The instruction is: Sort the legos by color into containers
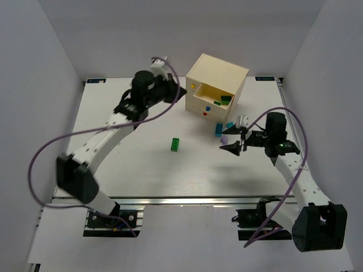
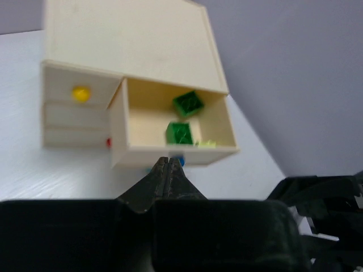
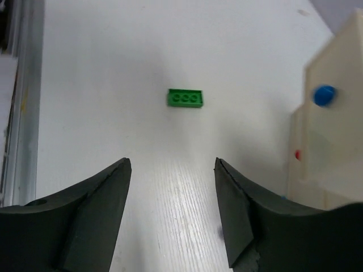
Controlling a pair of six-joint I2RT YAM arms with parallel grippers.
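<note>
Legos (image 1: 176, 144): two green inside open drawer (image 2: 144, 127), several loose on table (image 1: 142, 170); left gripper (image 2: 168, 170) fingers together, empty; right gripper (image 3: 173, 198) fingers apart.

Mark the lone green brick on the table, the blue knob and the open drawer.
green brick (image 3: 185, 98), right wrist view, middle of its studded top.
blue knob (image 3: 324, 95), right wrist view, its round face.
open drawer (image 2: 148, 126), left wrist view, bare inside floor.
</note>
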